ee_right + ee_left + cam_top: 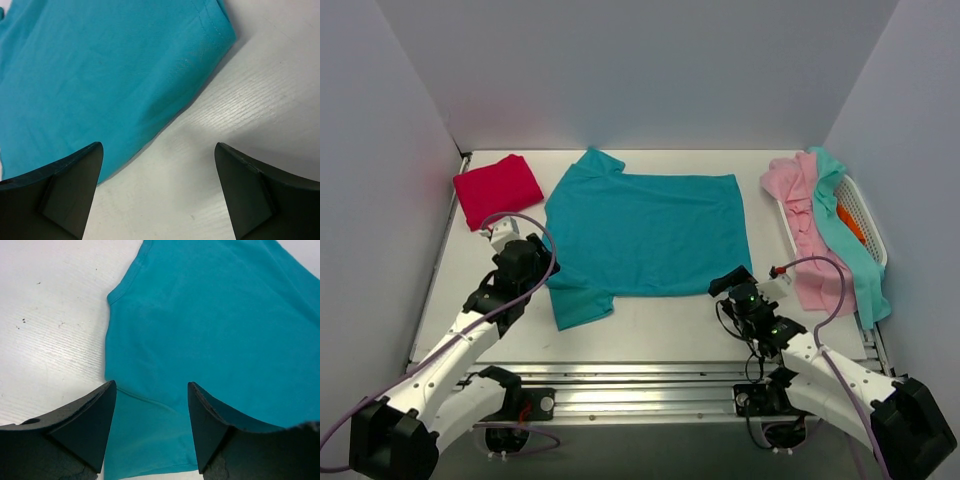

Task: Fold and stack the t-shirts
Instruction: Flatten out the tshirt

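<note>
The white table (660, 320) sits inside pale grey walls, with most of its middle covered by the teal t-shirt (645, 235). The shirt lies spread flat, with 1 sleeve jutting toward the far left, the other toward the near left, and its straight hem on the right.

The 2 arms reach in from the near edge. The left arm (450, 350) ends at the shirt's near-left side and the right arm (830, 370) ends at its near-right corner.

On the right, a pink t-shirt (805, 225) and a light aqua t-shirt (850, 240) are draped loosely over a white slotted basket (868, 215). A bit of orange cloth (851, 224) shows inside it. At the far left, close beside the teal shirt, a red t-shirt (497, 189) lies folded into a small block.

In the left wrist view, the left gripper (151, 385) has its fingers moderately parted with nothing clamped. They straddle the teal cloth just beside its left edge, where a seam crosses.

In the right wrist view, the right gripper (159, 146) is spread wide and holds nothing. 1 finger is over the teal corner and the other over bare table. From these views I cannot tell whether either set of fingertips touches the fabric.
</note>
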Robot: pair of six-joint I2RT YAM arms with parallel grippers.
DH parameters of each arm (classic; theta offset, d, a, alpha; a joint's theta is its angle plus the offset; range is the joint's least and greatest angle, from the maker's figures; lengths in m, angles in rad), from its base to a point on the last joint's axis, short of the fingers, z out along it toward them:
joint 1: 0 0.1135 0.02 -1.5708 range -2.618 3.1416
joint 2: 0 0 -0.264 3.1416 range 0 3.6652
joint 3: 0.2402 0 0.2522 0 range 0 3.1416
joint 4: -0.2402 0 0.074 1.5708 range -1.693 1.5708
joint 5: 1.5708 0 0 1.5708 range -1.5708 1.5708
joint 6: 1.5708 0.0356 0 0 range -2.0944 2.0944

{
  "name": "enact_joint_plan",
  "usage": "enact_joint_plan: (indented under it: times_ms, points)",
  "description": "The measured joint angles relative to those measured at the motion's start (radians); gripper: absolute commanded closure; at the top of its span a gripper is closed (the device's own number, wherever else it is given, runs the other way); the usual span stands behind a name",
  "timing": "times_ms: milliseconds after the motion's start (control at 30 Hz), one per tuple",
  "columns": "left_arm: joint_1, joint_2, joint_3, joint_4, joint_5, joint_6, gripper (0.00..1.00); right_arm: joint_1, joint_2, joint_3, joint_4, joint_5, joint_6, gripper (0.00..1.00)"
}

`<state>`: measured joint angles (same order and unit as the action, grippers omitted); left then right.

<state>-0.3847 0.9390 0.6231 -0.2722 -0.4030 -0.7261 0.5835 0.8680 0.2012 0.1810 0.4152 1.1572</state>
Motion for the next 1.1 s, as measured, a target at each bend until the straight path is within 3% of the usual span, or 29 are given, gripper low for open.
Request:
enact_joint_plan:
  times_ms: [300, 567, 1100]
  points:
    - [-0.058, -0.019, 0.000, -0.001, -0.045, -0.026, 0.34, 0.007, -0.031, 0.021, -0.040, 0.034, 0.054, 0.18]
    - [-0.066, 0.003, 0.000, 0.000, -0.074, -0.022, 0.34, 0.007, 0.203, 0.050, 0.082, 0.056, 0.057, 0.17]
    - [-0.071, 0.056, 0.000, 0.037, -0.091, -0.010, 0.35, 0.006, 0.466, 0.158, 0.269, 0.139, 0.027, 0.18]
